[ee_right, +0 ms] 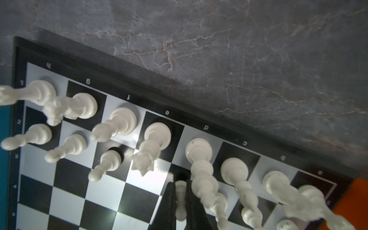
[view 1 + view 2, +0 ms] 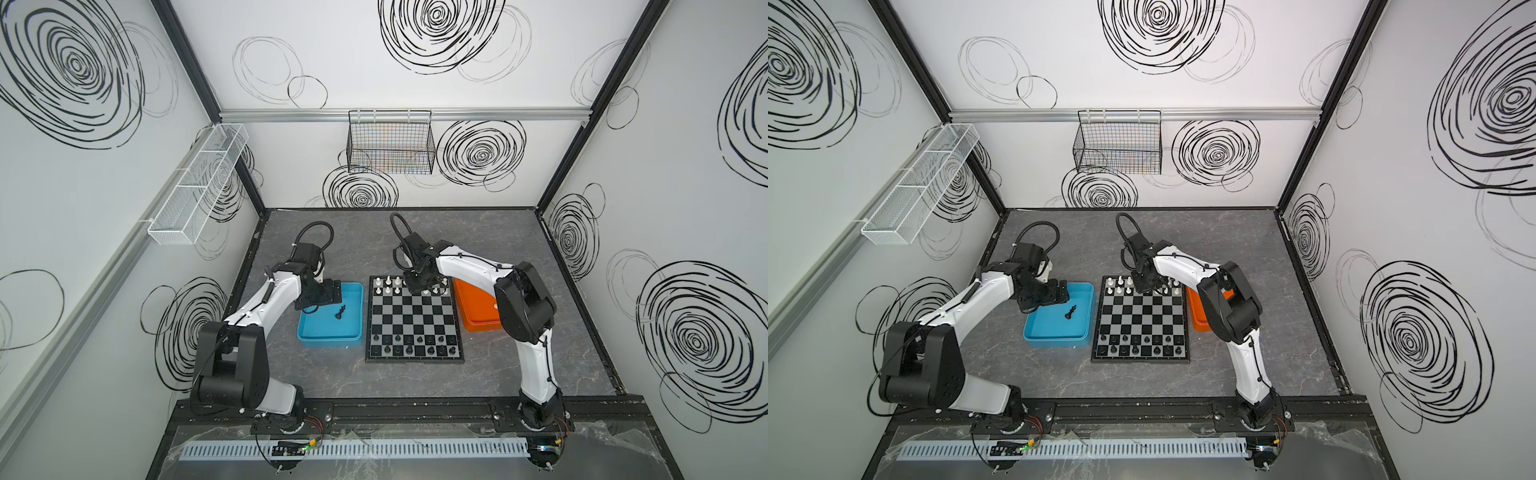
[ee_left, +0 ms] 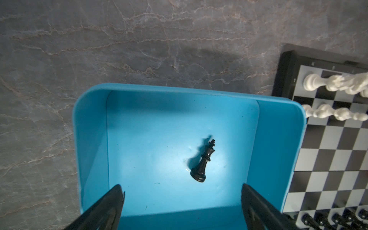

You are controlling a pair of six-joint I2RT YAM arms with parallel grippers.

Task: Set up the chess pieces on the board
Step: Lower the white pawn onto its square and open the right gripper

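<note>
Grey marble-pattern tabletop (image 2: 490,241). Square black-and-grey checkered chessboard (image 2: 413,320) at centre: white plastic chessmen (image 2: 387,291) on far rows, black plastic chessmen (image 2: 398,351) on near rows. Left gripper (image 3: 182,191): jaws wide, above blue plastic tray (image 2: 328,343) left of board; black king (image 3: 204,161) lying inside. Right gripper (image 1: 179,185): jaws narrow, clamped on white pawn (image 1: 180,211) among far rows. Orange tray (image 2: 478,322) right of board.
</note>
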